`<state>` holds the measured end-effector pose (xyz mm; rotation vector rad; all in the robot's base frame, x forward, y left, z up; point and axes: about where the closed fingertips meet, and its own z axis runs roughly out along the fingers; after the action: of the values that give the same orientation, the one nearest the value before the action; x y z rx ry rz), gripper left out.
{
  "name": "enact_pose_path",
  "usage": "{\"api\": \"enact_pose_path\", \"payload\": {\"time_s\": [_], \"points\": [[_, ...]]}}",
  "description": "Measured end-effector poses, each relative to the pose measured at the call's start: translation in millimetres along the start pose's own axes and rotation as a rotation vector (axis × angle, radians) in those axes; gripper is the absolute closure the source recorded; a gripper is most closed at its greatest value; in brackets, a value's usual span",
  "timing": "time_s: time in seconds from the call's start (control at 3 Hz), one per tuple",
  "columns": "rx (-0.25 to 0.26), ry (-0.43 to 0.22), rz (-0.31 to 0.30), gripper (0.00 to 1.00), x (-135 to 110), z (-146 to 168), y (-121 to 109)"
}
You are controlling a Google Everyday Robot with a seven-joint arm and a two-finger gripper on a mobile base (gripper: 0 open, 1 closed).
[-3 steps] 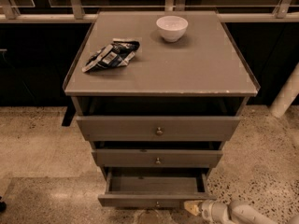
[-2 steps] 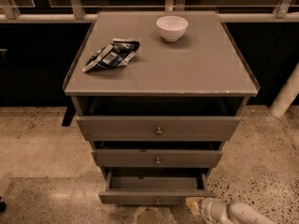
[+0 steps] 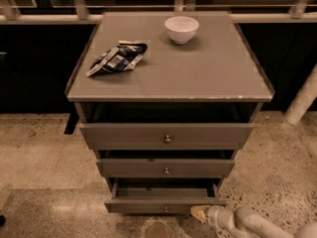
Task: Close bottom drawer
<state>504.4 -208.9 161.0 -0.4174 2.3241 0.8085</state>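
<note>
The bottom drawer (image 3: 163,206) is the lowest of three grey-brown drawers in a cabinet, with a shallow front and a small round knob (image 3: 166,209). It stands pulled out a little, its dark inside showing above the front panel. My gripper (image 3: 200,212) reaches in from the lower right on a white arm (image 3: 247,222). Its yellowish tip sits at the right part of the bottom drawer's front, just right of the knob.
The middle drawer (image 3: 166,167) and top drawer (image 3: 167,135) also stand slightly out. On the cabinet top (image 3: 208,68) are a white bowl (image 3: 181,29) and a crumpled snack bag (image 3: 118,58). A white post (image 3: 302,103) stands at the right. The floor is speckled stone.
The bottom drawer has slid in somewhat; less of its inside shows. My gripper has moved with it toward the cabinet.
</note>
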Motion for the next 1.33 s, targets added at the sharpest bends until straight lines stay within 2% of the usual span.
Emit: {"api": "enact_pose_path", "payload": {"time_s": [0.33,0.67,1.0,1.33], "points": [[0.0,0.0,0.0,1.0,0.3,-0.1,0.4],[-0.004,-0.043,-0.041,1.0,-15.2,6.8,-9.3],[-0.009,-0.057,-0.055,1.0,-19.0,10.2,-9.7],[-0.026,-0.101,-0.097,1.0,-40.3,19.9,-20.1]]}}
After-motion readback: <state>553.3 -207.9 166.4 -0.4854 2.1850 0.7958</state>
